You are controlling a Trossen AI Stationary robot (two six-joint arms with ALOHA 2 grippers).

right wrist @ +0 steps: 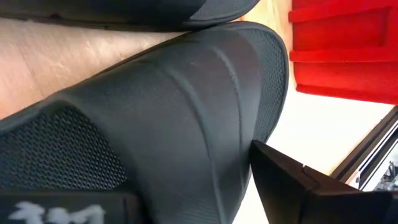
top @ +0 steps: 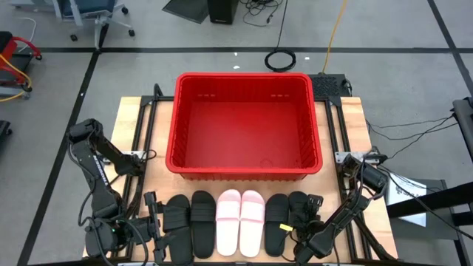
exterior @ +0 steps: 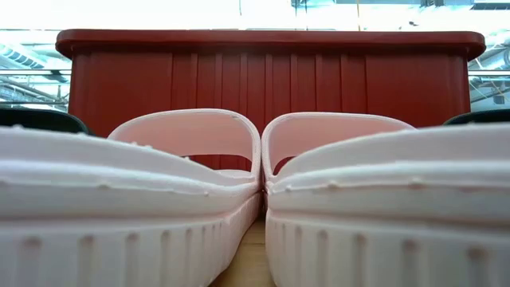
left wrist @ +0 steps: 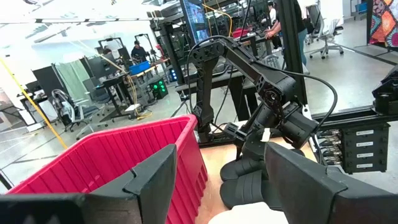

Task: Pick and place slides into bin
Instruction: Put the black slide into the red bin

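Note:
Six slides lie in a row on the table's near edge, soles down. From left to right they are two black (top: 176,216) (top: 201,222), two pink (top: 228,222) (top: 252,222), and two black (top: 276,220) (top: 298,207). The pink pair fills the low view (exterior: 119,183). The red bin (top: 244,77) stands behind the row with nothing in it. My left gripper (top: 153,214) is open and empty beside the leftmost black slide. My right gripper (top: 304,222) is open and low over the rightmost black slide (right wrist: 186,112). One finger (right wrist: 280,186) stands at the slide's outer side and the other (right wrist: 62,208) on the strap's other side. My right gripper's fingers stand on either side of the rightmost black slide's strap (right wrist: 205,124), slanting down from the table's near right. I cannot tell whether they touch it. The slide lies flat on the table.
The bin's near wall (exterior: 271,119) rises close behind the slides. Dark frame rails run along both table sides (top: 140,148) (top: 344,140). People and desks show in the room beyond the table (left wrist: 137,53).

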